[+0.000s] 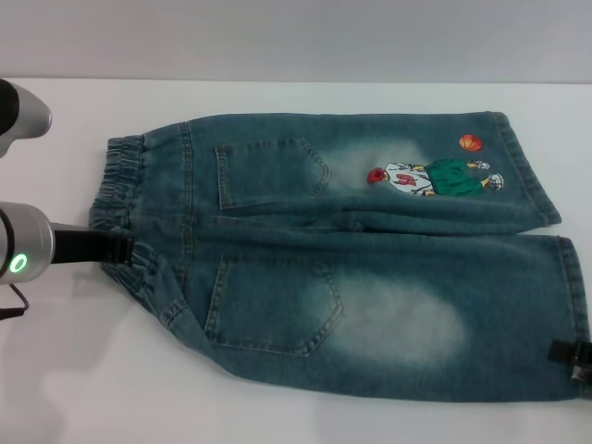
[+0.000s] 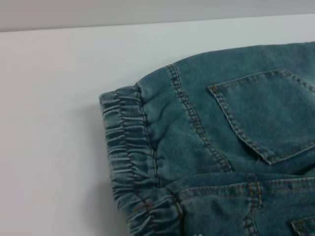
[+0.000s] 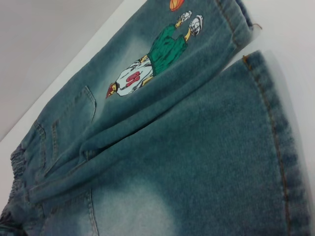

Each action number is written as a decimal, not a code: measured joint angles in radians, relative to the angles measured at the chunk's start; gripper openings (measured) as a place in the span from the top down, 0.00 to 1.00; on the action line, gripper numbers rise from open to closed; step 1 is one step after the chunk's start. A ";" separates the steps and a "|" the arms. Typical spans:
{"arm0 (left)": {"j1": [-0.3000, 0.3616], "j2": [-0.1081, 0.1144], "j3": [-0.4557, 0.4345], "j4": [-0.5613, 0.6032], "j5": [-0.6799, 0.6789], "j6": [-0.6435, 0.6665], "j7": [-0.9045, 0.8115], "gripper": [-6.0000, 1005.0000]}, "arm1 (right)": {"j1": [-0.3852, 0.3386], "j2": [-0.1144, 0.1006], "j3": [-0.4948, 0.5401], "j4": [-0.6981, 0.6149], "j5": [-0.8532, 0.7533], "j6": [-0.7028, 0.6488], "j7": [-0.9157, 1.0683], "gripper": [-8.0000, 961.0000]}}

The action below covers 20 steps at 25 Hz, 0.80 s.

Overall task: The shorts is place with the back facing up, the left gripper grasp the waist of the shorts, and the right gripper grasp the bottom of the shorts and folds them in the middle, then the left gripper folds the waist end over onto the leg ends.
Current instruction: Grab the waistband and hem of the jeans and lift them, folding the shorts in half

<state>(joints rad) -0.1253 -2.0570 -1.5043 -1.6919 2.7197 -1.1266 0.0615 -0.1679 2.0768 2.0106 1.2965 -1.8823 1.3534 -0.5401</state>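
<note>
Denim, blue-green, washed: one pair of shorts (image 1: 351,250) lies flat on the white table (image 1: 305,421), back up, waist toward the robot's left, leg ends toward its right. Two back pockets (image 1: 270,172), two pale faded patches (image 1: 407,324), one cartoon figure (image 1: 430,178), one orange ball print (image 1: 472,141). Waist of the shorts (image 1: 125,208) is a ruffled, puckered elastic band; the two hems (image 1: 573,296) are straight and stitched. A fold ridge runs along the middle between the legs.

Left gripper (image 1: 125,250) sits at the near part of the waistband, black fingers touching the gathered cloth, which bunches there; silver wrist with a green light behind it. Can't tell whether it is clenched on the fabric. Right gripper (image 1: 572,356) shows only as a black bit at the near leg's hem edge, touching it; can't tell its grip either. Neither wrist view shows fingers, just denim and table.
</note>
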 joint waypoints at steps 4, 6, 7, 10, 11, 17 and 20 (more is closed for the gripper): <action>0.001 0.000 0.001 0.000 0.001 -0.001 0.000 0.96 | -0.004 0.000 -0.005 0.001 0.000 0.000 0.002 0.38; 0.001 0.000 0.001 0.000 0.001 -0.001 0.000 0.96 | -0.007 0.000 -0.008 0.001 0.000 0.000 0.004 0.38; 0.001 0.000 0.001 0.000 0.001 -0.001 0.000 0.96 | -0.009 0.000 -0.009 0.001 0.000 -0.001 0.006 0.38; 0.001 0.000 0.001 0.000 0.000 -0.003 0.001 0.96 | -0.017 0.000 -0.008 0.001 0.000 -0.009 0.008 0.38; 0.001 0.000 0.001 0.000 0.000 -0.004 0.001 0.96 | -0.017 0.000 -0.008 0.000 0.000 -0.010 0.008 0.38; 0.001 0.000 0.002 0.000 0.000 -0.004 0.003 0.96 | -0.019 0.000 -0.009 -0.001 0.000 -0.012 0.010 0.38; 0.001 0.000 0.003 0.000 0.000 -0.004 0.004 0.96 | -0.019 0.000 -0.008 0.002 -0.004 -0.012 0.017 0.38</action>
<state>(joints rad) -0.1243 -2.0570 -1.5018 -1.6920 2.7196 -1.1309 0.0652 -0.1871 2.0770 2.0030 1.2980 -1.8861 1.3417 -0.5230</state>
